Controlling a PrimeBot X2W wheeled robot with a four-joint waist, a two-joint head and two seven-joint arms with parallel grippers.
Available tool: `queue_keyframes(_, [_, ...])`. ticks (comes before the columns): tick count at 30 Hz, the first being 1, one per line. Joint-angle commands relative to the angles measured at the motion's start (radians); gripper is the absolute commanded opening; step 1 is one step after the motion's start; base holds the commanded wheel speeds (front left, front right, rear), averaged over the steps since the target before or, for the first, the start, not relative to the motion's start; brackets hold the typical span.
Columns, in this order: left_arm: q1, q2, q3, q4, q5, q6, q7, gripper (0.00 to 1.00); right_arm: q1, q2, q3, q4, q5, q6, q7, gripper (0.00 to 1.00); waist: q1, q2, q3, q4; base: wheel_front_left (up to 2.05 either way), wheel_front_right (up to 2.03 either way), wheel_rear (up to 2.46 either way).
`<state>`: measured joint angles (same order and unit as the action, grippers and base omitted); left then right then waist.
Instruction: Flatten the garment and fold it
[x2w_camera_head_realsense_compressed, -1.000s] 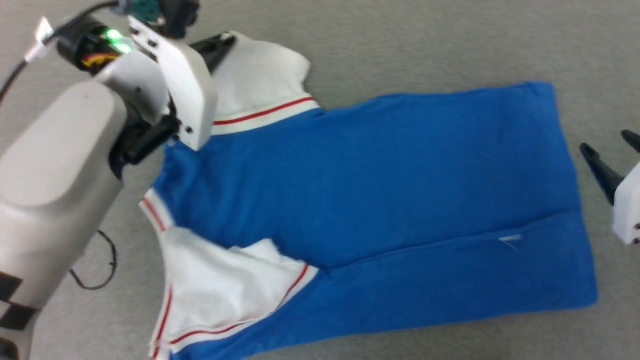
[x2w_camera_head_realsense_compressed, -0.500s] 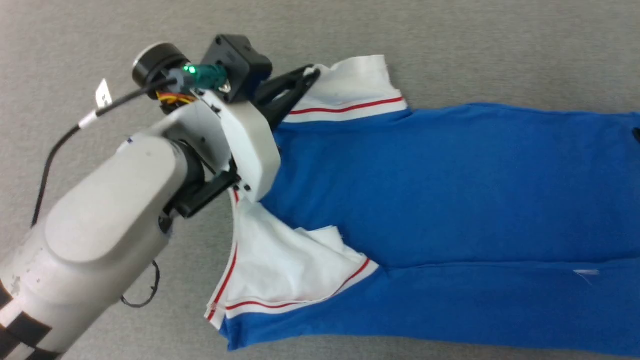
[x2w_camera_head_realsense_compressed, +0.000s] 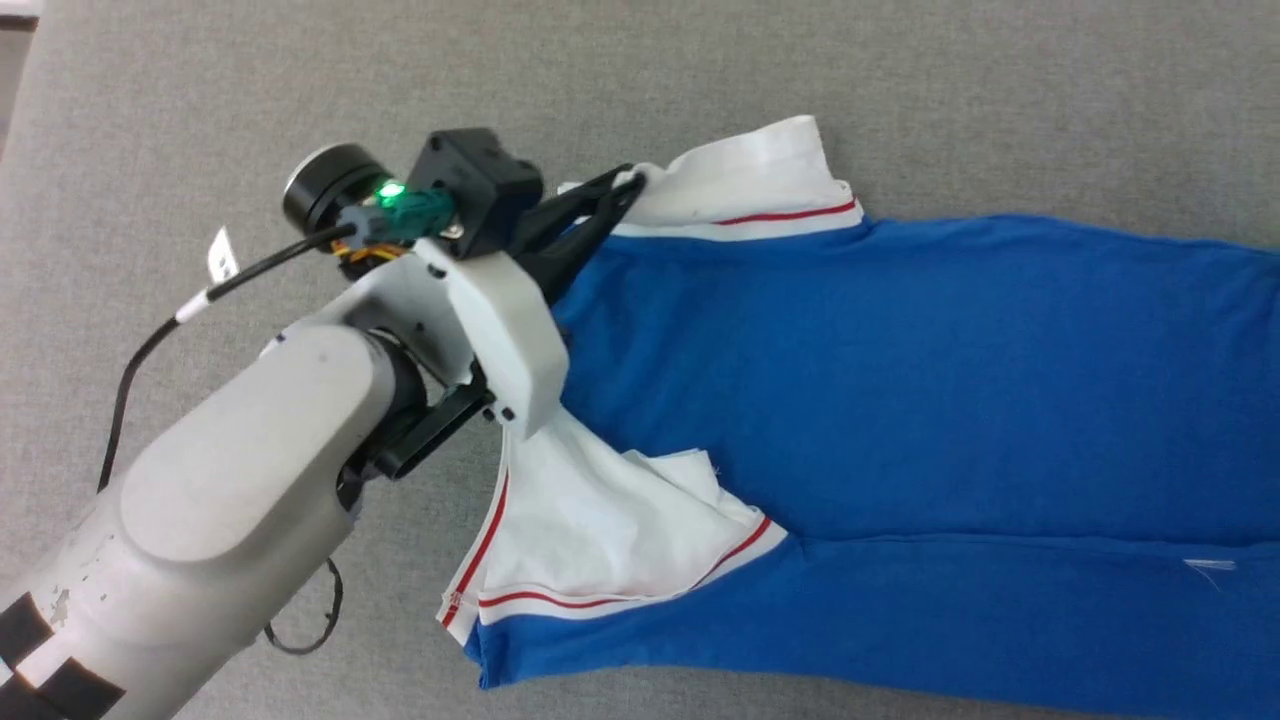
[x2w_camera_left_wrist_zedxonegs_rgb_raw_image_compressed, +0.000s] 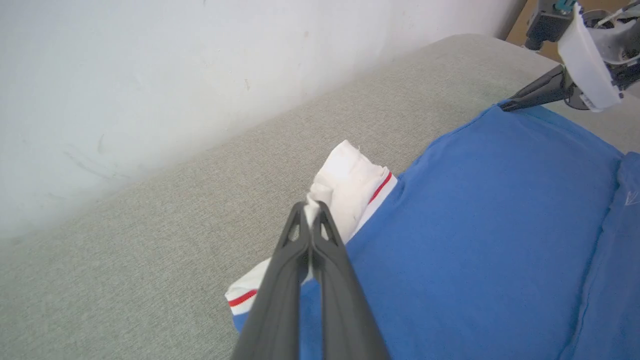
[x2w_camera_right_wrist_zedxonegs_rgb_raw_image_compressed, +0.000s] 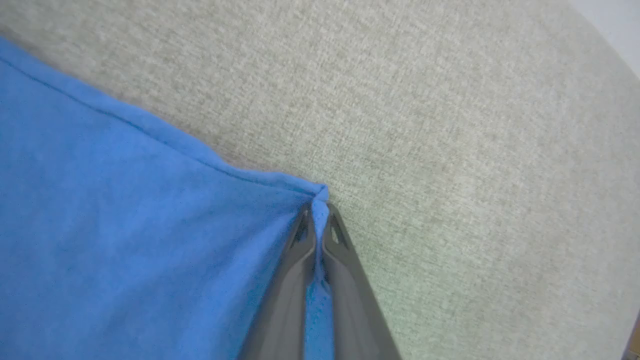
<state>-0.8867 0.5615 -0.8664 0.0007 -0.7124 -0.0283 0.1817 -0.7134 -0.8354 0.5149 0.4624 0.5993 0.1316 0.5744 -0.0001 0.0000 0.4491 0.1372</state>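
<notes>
Grey woven fabric (x2w_camera_head_realsense_compressed: 950, 90) covers the work surface, and a pale wall (x2w_camera_left_wrist_zedxonegs_rgb_raw_image_compressed: 150, 75) rises behind it in the left wrist view. On this surface lies the garment (x2w_camera_head_realsense_compressed: 900, 380), a bright blue jersey T-shirt with white sleeves and red-striped white trim. Its blue body is spread mostly flat, with one long crease along its near side.

At the garment's shoulder end, the far sleeve (x2w_camera_head_realsense_compressed: 750, 170) is raised at its outer edge. The left gripper (x2w_camera_head_realsense_compressed: 625, 185) has its two dark fingers clenched together on that white edge, and a fold of cloth pokes out between the tips. The near sleeve (x2w_camera_head_realsense_compressed: 600, 540) at the same end is rumpled and partly doubled over onto the blue cloth.

At the garment's opposite end, the right gripper (x2w_camera_right_wrist_zedxonegs_rgb_raw_image_compressed: 317, 202) is pinched tight on a blue hem corner (x2w_camera_right_wrist_zedxonegs_rgb_raw_image_compressed: 295, 186), with the fabric bunched between its fingers. The left arm's pale forearm (x2w_camera_head_realsense_compressed: 230, 500) crosses the surface beside the garment's shoulder end, and a black cable (x2w_camera_head_realsense_compressed: 140, 350) trails from its wrist.
</notes>
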Motion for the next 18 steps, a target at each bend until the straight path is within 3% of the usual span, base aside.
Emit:
queue_keyframes(1, [0.029, 0.003, 0.014, 0.016, -0.009, 0.015, -0.024, 0.00, 0.025, 0.026, 0.021, 0.049, 0.013, -0.001, -0.026, 0.00, 0.0001, 0.0000, -0.027, -0.014, 0.00, 0.00, 0.00])
queue_keyframes(9, [0.160, 0.042, 0.067, 0.020, -0.070, 0.077, -0.106, 0.00, 0.049, 0.049, -0.021, 0.058, 0.049, -0.001, -0.224, 0.00, 0.0001, 0.0000, -0.168, -0.045, 0.00, 0.00, 0.00])
queue_keyframes(18, [0.412, 0.137, 0.092, -0.117, -0.164, 0.175, -0.129, 0.00, 0.259, 0.042, -0.091, -0.026, 0.101, -0.001, -0.361, 0.00, 0.0001, 0.0000, -0.290, -0.055, 0.00, 0.00, 0.00])
